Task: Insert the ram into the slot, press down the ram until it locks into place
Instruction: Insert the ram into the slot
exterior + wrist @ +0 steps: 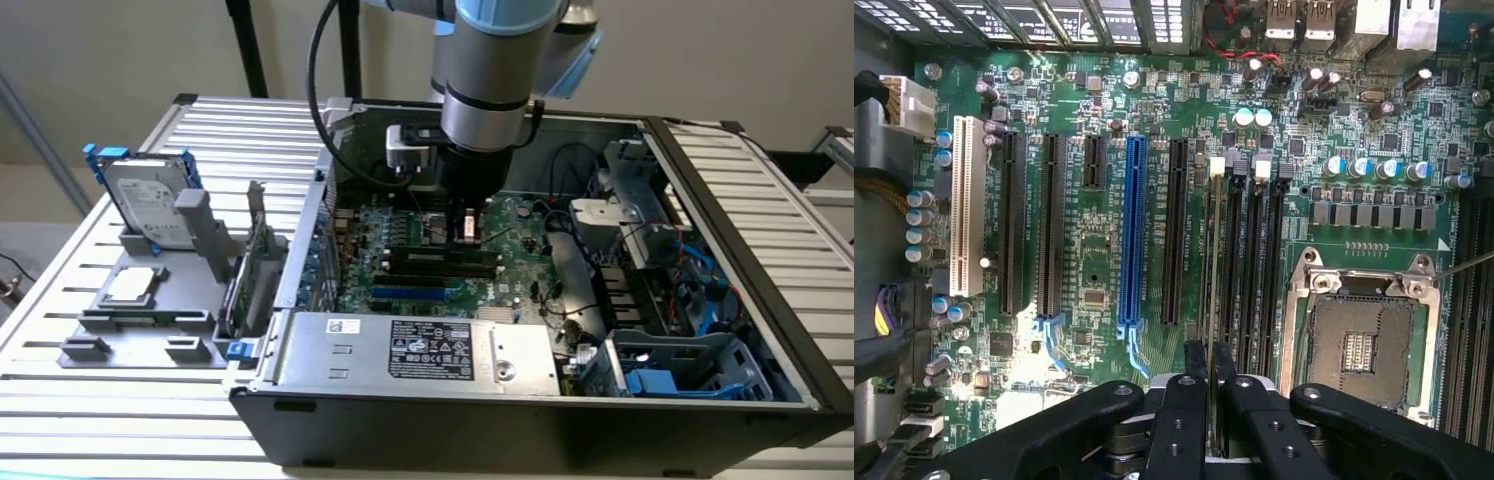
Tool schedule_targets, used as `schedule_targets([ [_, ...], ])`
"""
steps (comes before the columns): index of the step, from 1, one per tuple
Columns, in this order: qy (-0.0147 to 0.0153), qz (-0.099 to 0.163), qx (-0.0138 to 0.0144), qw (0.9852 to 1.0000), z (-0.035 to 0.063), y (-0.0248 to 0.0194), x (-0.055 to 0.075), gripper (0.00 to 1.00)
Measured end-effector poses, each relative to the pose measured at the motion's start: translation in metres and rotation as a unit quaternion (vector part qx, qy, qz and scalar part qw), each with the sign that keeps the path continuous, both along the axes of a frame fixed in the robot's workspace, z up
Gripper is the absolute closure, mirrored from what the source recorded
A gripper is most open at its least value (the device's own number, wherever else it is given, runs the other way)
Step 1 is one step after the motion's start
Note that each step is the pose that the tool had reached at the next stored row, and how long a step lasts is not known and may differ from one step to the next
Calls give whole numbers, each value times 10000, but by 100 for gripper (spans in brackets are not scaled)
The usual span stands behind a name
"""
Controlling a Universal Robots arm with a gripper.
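Observation:
Seen edge-on in the wrist view, the ram [1212, 270] is a thin line running up from between my two black fingers [1194, 385]. My gripper [1209, 352] is shut on it. The stick lines up with the first slot [1231, 270] of the row of long black sockets with white end clips, beside the silver processor socket [1359, 340]. How deep it sits in that slot I cannot tell. In the exterior view the gripper [467, 232] reaches down into the open computer case, just above the black slots [441, 262] on the green motherboard.
A bright blue slot [1134, 230] and a white slot [967, 205] lie beside other black card slots. The power supply [414, 345] fills the case front and the drive cage [681, 365] its right side. Outside the case, a grey fixture [134, 320] holds a hard drive [147, 200], a processor [134, 285] and a card [254, 260].

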State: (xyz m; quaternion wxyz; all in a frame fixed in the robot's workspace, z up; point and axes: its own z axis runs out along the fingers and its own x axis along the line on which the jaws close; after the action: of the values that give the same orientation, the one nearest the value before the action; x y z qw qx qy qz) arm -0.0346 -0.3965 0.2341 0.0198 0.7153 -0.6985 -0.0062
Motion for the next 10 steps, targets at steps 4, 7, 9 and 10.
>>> schedule_targets([
  [4, -13, 0, 1, 10000, -12, 1, 0, 87],
  [7, -20, 0, 1, 10000, -21, 0, 0, 87],
  [9, -26, 0, 1, 10000, -26, 1, 0, 87],
  [10, -27, 0, 0, 10000, -28, 1, 0, 87],
])
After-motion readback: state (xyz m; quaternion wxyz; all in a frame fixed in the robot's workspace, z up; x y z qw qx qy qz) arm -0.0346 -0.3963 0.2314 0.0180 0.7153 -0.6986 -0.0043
